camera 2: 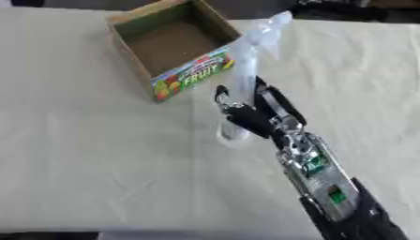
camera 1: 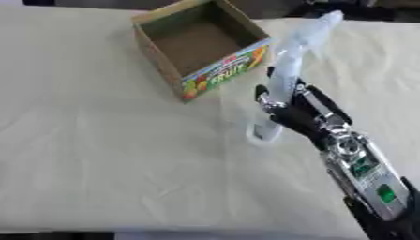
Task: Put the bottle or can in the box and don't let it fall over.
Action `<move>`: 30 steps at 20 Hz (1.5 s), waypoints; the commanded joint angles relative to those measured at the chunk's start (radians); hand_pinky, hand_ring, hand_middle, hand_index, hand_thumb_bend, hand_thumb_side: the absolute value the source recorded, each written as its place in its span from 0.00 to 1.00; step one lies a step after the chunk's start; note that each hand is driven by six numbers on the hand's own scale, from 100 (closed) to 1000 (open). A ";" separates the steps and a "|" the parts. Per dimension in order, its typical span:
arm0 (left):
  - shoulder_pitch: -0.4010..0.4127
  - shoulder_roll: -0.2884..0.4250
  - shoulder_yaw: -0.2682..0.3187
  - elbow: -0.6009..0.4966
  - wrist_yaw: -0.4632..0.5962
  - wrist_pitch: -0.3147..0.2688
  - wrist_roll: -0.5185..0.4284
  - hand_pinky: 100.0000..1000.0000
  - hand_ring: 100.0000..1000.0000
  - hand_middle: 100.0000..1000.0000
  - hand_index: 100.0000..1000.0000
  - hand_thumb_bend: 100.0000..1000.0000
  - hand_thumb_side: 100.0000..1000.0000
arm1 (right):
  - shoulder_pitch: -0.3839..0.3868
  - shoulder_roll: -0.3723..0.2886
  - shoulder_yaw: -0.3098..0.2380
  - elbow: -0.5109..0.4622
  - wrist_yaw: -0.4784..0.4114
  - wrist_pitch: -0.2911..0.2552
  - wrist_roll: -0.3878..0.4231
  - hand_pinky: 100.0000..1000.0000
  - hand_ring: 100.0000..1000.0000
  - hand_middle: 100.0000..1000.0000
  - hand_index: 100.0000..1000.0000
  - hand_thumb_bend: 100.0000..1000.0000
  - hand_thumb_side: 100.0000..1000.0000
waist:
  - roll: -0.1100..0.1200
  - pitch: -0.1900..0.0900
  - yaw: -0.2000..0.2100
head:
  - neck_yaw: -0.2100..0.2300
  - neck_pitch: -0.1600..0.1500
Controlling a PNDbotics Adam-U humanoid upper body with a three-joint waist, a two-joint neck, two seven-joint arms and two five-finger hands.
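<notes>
A tall clear plastic bottle [camera 1: 288, 70] leans with its top toward the upper right and its base [camera 1: 264, 132] close to the tablecloth. My right hand [camera 1: 302, 111] is open at the lower part of the bottle, fingers spread, coming in from the lower right. An open cardboard box [camera 1: 168, 60] with a colourful fruit label on its near side stands at the upper middle, to the left of the bottle, and shows nothing inside. The bottle is outside the box, just off its right corner. My left hand is out of sight.
A cream cloth [camera 1: 98, 154] covers the table, with broad bare stretches left and in front. Dark objects [camera 1: 361, 9] lie along the far edge at the upper right. The table's near edge runs along the bottom.
</notes>
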 commanded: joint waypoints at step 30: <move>-0.010 0.010 0.001 -0.007 0.007 0.000 -0.015 1.00 0.61 0.69 0.70 0.42 0.29 | -0.017 0.021 0.006 0.125 -0.158 -0.003 -0.333 1.00 1.00 1.00 0.77 0.00 0.11 | 0.005 -0.007 0.000 | -0.005 -0.015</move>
